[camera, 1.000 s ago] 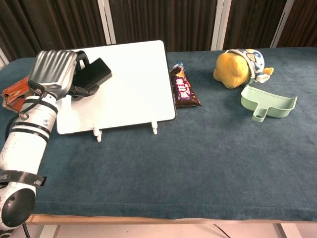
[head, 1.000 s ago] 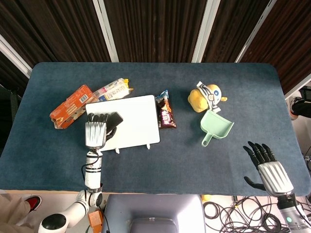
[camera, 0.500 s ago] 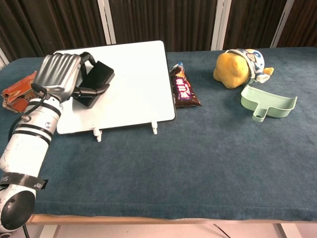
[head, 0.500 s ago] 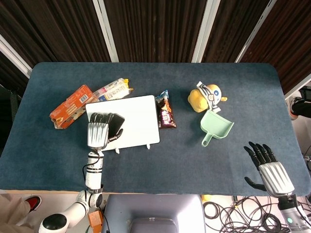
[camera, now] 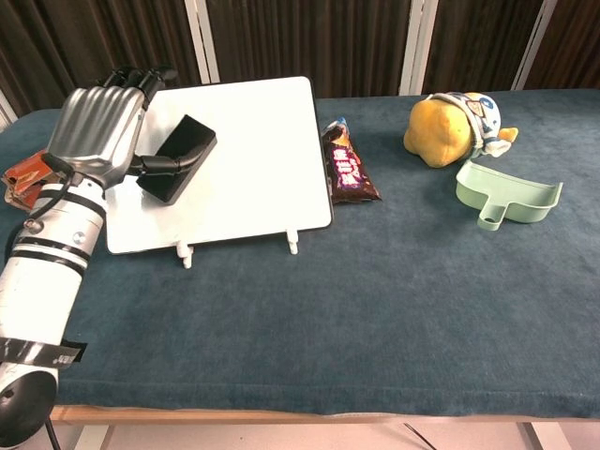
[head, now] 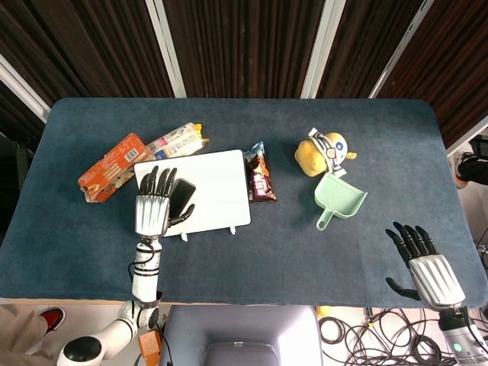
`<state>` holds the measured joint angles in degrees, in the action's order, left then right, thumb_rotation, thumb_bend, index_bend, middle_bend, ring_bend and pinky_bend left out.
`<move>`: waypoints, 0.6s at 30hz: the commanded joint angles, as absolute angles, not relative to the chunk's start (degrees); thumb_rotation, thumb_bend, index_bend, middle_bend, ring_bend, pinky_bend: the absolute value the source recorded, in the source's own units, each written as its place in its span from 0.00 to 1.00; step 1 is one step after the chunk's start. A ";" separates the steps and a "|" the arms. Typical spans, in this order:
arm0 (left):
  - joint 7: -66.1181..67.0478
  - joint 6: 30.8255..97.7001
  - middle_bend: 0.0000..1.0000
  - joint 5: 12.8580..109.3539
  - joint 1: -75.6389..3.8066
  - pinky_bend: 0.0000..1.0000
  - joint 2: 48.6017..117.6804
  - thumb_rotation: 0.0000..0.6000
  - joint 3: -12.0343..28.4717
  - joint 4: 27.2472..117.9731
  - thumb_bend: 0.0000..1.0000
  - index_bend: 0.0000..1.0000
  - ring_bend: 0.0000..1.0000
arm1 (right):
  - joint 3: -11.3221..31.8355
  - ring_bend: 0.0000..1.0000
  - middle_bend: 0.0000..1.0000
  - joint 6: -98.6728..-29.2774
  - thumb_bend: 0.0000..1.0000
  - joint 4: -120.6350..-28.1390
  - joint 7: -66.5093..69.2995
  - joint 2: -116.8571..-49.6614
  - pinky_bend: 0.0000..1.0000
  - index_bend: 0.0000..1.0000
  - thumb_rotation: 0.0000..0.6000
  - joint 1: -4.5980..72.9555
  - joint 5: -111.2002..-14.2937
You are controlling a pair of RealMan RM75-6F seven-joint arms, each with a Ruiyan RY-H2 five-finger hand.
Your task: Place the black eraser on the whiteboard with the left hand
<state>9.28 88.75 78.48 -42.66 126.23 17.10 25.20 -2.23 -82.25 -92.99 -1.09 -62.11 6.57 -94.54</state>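
Observation:
The black eraser (head: pixel 181 197) (camera: pixel 178 159) lies on the left part of the white whiteboard (head: pixel 217 191) (camera: pixel 253 150). My left hand (head: pixel 152 207) (camera: pixel 98 131) hovers at the board's left edge with its fingers stretched out and apart. Only its thumb reaches toward the eraser's near side; I cannot tell if it touches. My right hand (head: pixel 427 263) rests open near the table's front right corner, far from the board, and shows only in the head view.
An orange snack bag (head: pixel 113 166) (camera: pixel 23 173) and a white packet (head: pixel 177 140) lie left of and behind the board. A dark candy wrapper (head: pixel 260 174) (camera: pixel 349 169) lies along its right edge. A yellow plush toy (head: pixel 322 152) (camera: pixel 450 127) and a green dustpan (head: pixel 339 198) (camera: pixel 506 195) sit to the right.
My left hand has opened: its fingers uncurled from the eraser and spread upward. The eraser now lies on the whiteboard. The right hand has barely moved.

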 commanded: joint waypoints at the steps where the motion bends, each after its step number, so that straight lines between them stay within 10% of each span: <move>1: 10.73 95.94 0.12 82.35 -35.91 0.22 117.99 0.44 12.37 39.58 0.19 0.09 0.05 | -2.23 0.00 0.00 -82.33 0.16 -93.01 -1.08 -62.06 0.00 0.00 1.00 6.50 -94.50; 9: 23.51 91.62 0.02 75.49 -15.90 0.01 74.48 0.93 -6.04 100.75 0.20 0.00 0.00 | -2.19 0.00 0.00 -82.21 0.16 -93.20 -2.33 -62.32 0.00 0.00 1.00 6.01 -93.56; 18: 7.57 96.49 0.01 81.81 -6.45 0.01 66.69 1.00 -10.56 97.46 0.23 0.00 0.00 | -1.64 0.00 0.00 -81.11 0.16 -94.20 -6.01 -63.76 0.00 0.00 1.00 6.25 -92.27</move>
